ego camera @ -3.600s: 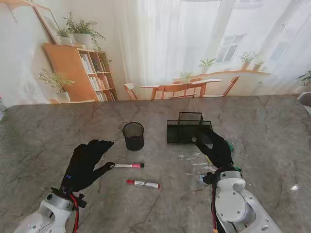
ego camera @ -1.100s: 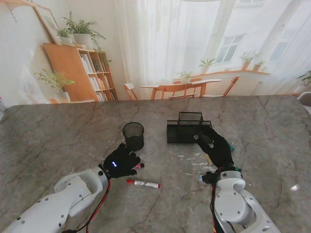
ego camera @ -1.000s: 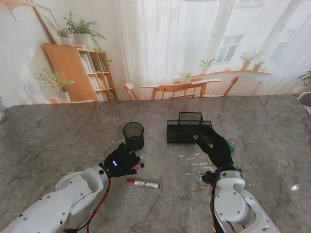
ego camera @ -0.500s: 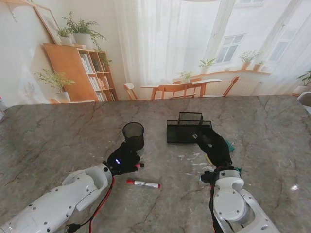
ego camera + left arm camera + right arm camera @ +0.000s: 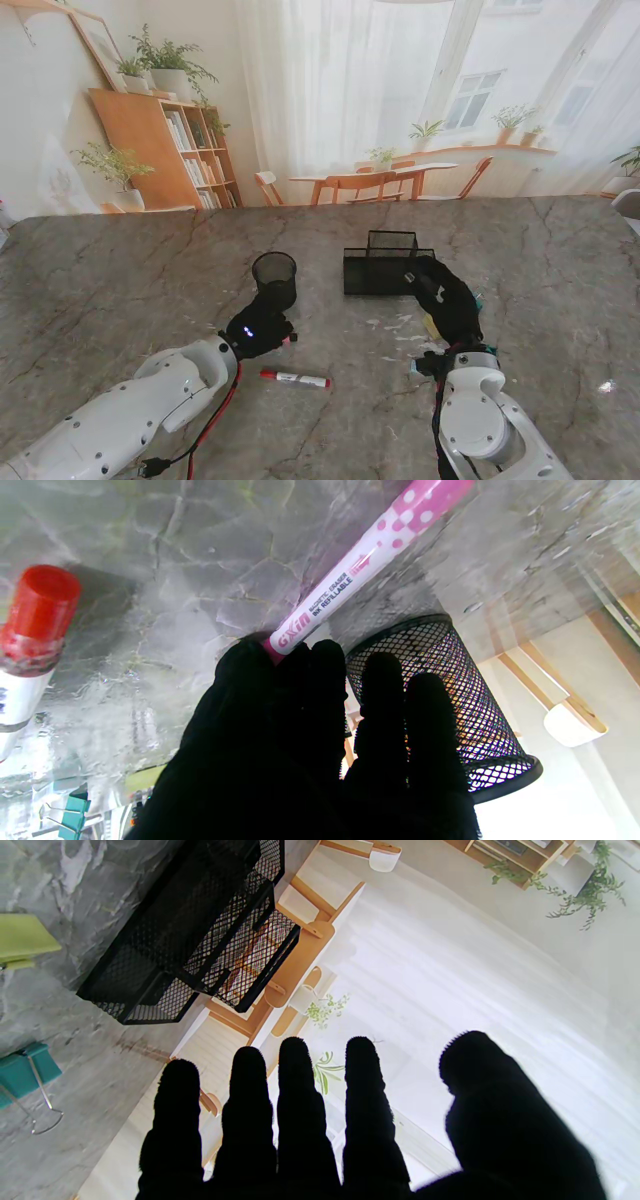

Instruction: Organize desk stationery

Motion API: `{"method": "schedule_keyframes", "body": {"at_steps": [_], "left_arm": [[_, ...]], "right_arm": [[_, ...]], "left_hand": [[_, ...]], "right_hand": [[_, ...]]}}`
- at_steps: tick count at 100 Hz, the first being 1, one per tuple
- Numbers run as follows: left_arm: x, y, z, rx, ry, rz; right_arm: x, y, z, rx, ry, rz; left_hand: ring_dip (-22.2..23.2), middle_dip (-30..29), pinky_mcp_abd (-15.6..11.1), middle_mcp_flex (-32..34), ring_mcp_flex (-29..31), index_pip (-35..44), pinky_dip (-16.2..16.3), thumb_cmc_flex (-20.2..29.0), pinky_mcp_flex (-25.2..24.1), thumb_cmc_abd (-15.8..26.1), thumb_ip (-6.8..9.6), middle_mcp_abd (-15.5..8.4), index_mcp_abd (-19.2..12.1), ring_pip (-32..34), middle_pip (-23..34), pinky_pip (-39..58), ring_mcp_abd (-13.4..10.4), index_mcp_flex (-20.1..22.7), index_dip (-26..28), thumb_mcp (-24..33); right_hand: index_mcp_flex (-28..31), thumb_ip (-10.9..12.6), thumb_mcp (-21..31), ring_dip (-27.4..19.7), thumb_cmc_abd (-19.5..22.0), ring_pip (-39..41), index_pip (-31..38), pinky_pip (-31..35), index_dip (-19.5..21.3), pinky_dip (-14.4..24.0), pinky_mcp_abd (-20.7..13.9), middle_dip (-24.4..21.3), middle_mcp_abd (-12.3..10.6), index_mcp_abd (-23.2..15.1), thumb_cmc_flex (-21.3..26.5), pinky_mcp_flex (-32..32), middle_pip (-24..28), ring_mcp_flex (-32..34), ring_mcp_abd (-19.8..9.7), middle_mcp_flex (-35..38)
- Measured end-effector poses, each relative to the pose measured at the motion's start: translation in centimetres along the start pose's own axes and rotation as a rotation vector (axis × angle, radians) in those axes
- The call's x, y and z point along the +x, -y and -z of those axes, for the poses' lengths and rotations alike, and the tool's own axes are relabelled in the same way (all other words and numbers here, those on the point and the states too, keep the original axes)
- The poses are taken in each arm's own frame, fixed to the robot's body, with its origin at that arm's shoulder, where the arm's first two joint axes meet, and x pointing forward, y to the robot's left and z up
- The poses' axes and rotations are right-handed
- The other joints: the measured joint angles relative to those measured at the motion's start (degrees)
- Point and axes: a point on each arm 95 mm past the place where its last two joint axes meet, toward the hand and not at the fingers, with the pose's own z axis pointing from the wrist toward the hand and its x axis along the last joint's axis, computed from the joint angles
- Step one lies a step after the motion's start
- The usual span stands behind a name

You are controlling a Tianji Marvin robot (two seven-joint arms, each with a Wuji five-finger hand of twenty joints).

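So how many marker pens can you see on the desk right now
2. The pink marker is gripped by the left robot hand beside the mesh pen cup. The red-capped marker lies on the table nearer to me. Others may be hidden.

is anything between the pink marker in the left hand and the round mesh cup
Nothing visible. The left hand grips the pink marker right beside the round mesh cup, with only bare table between them. The red-capped marker lies nearer to me, off that path.
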Motion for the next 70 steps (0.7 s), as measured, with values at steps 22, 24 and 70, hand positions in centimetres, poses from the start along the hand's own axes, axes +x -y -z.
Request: {"method": "schedule_keyframes", "body": {"at_steps": [22,24,70], "left_arm": [[0.12,-0.04,0.01,0.009,-0.017,0.014],[0.12,-0.06,0.01,0.012,-0.021,0.017],[0.37,-0.80,0.58,0.053,-0.029,0.092]], "right_arm": [[-0.05,-0.22,0.17,-0.013,0.003,0.000],[-0.05,-0.23,0.19,-0.014,0.003,-0.001],[-0.01,-0.22,0.21,-0.017,-0.004,-0.015]], "left_hand": [[0.26,2.79,-0.58,1.13,0.28,3.11,0.06,1.23,-0.01,-0.50,0.01,0.16,0.41,0.52,0.69,0.03,-0.53,0.42,-1.47,0.07],[0.59,3.12,-0.58,1.13,0.25,3.16,0.20,1.23,-0.06,-0.50,0.01,0.21,0.50,0.52,0.83,0.03,-0.53,0.42,-1.24,0.09],[2.09,6.04,-0.61,-1.29,-2.26,6.61,4.27,-3.03,-3.88,-1.05,0.08,-0.32,0.76,0.53,3.11,-0.57,-0.43,-3.76,10.80,6.61]], "right_hand": [[0.02,0.00,-0.02,0.01,0.02,0.00,0.52,0.11,0.00,0.00,0.53,0.01,0.38,0.51,0.01,0.00,0.01,0.38,0.05,0.27],[0.02,0.00,-0.02,0.01,0.03,0.00,0.52,0.13,0.00,0.00,0.54,0.01,0.43,0.51,0.01,0.00,0.01,0.38,0.06,0.28],[0.67,0.00,-0.73,0.07,0.79,0.01,0.65,0.60,0.00,0.00,0.66,0.01,0.54,0.54,0.04,0.06,0.01,0.40,0.56,0.73]]}}
